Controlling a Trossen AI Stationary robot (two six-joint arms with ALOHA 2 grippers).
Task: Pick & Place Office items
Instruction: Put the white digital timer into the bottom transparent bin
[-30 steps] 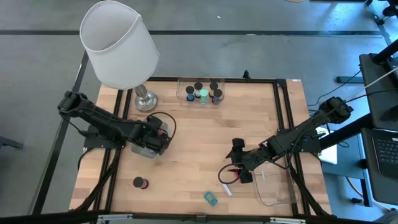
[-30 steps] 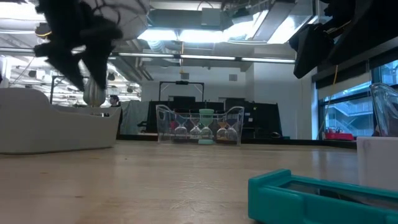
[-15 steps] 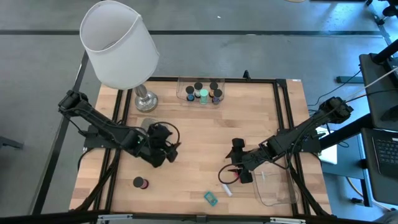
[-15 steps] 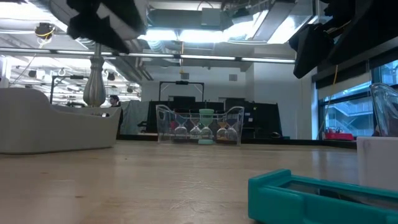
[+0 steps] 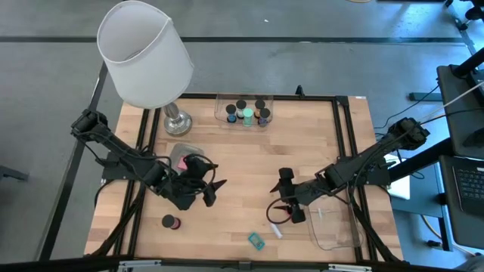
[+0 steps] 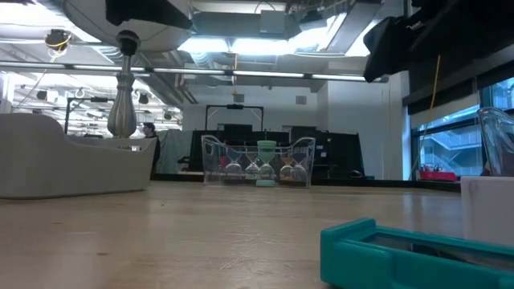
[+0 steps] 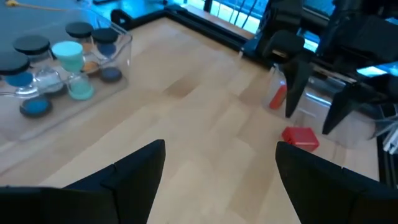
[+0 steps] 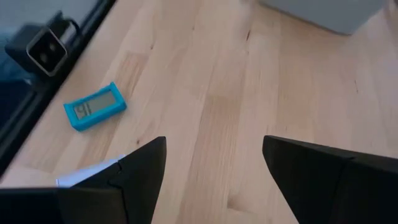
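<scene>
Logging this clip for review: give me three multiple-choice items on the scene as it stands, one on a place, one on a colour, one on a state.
1. Where does the clear tray of round cylinders stand?
A. far edge of the table, beside the lamp
B. near edge
C. under the right arm

2. What colour is the small clip at the near edge?
A. red
B. teal
C. white

3. How are the left gripper's fingers?
A. shut on a cylinder
B. shut, empty
C. open, empty

Answers: 1 A, the high view shows it beside the lamp base. 2 B, teal in the high and right wrist views. 3 C, the fingers stand apart over bare wood.
</scene>
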